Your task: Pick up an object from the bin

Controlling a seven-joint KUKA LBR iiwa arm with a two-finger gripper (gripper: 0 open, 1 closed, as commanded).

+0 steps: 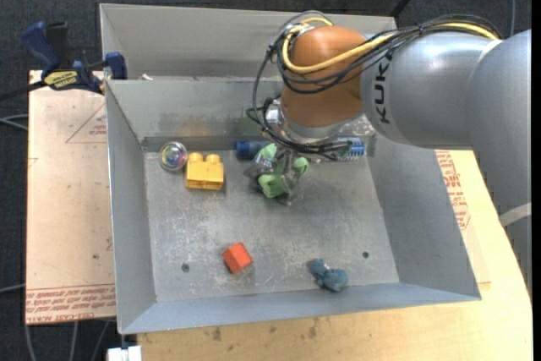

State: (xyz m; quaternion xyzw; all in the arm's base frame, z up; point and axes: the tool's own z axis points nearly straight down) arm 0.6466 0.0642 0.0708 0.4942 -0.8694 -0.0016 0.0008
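Sitting almost dead under the end effector (286,172): a small lumpy green thing (270,184), in the upper middle of the bin (127,207), close to the back wall. It pokes out just to the view-left and a bit below the tip, partly covered by it. Touching or near enough, I can't separate the two from this angle.

Long axis of the green thing: looks to run roughly up-down in the view, low confidence since its upper part is hidden.

End effector state: can't tell wide from narrow, and can't confirm the green thing is gripped. The wrist blocks the view.

Arm pose: arm (456,89) comes in from the right over the bin's right rim, with the orange cover (325,72) facing the camera and the wrist pointing steeply down at the floor of the bin, cables looped round the cover.

Neighbours:
- small blue thing (246,150) just beside the green one, toward the back wall
- yellow block (204,171) near, to the left
- clear ball (173,155) further left
- orange block (237,258) and blue-grey lump (328,275) well apart, toward the front

My read: no lateral move is needed, green is the candidate. The blue thing is the one most likely to get nudged or caught along with it.
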